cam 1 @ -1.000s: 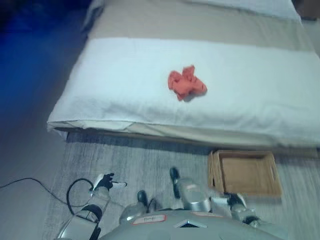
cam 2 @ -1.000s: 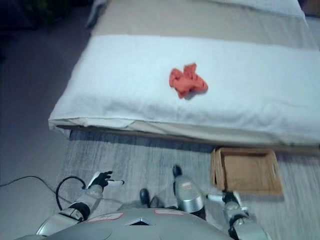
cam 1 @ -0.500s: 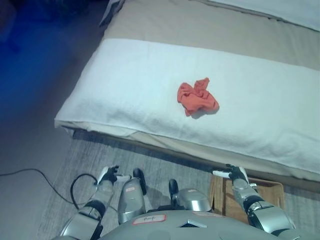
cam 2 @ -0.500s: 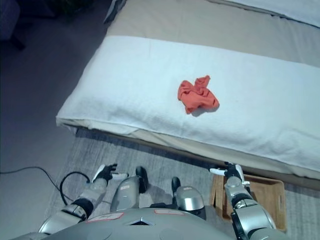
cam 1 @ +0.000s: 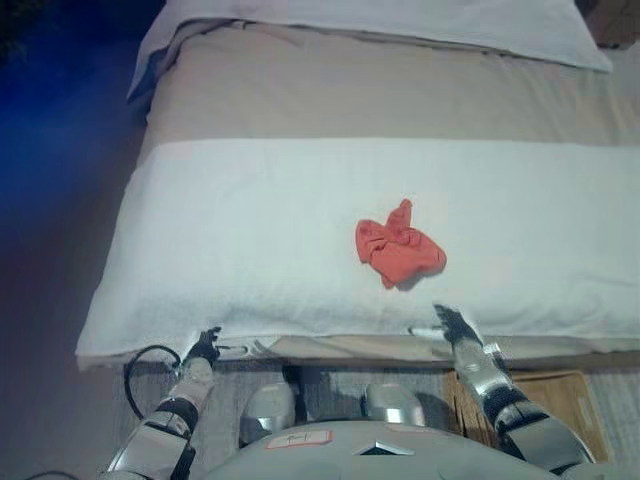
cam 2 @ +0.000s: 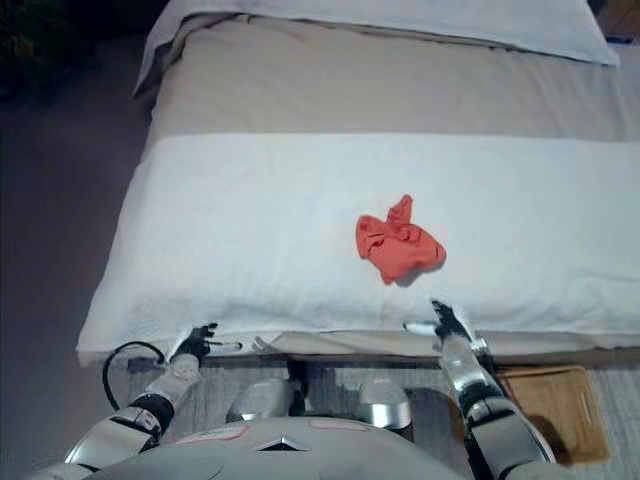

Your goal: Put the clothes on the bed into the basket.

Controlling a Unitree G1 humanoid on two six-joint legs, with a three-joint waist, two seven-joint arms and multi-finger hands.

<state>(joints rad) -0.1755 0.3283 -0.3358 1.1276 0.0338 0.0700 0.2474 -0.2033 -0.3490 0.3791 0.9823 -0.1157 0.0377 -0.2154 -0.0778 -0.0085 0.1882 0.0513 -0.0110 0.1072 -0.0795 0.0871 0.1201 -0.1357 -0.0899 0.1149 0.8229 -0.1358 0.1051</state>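
The basket (cam 2: 558, 405) is partly hidden behind the right hand's arm; the red cloth (cam 1: 398, 248) lies near the bed's (cam 1: 300, 240) front edge, just beyond the open right hand (cam 1: 452, 325), left hand (cam 1: 203, 346) open too

Left arm low at the lower left, silver-grey forearm angled up and forward. Left hand (cam 1: 203, 348) dark, fingers relaxed and loosely spread, a white-tipped finger pointing right, holding nothing. Right arm in from the lower right, forearm reaching forward and slightly inward, raised higher than the left. Right hand (cam 1: 448, 325) dark with pale fingertips, fingers extended forward, thumb (cam 1: 422, 330) stuck out to the left, nothing in its grasp. Both hands well apart, palms facing roughly inward.
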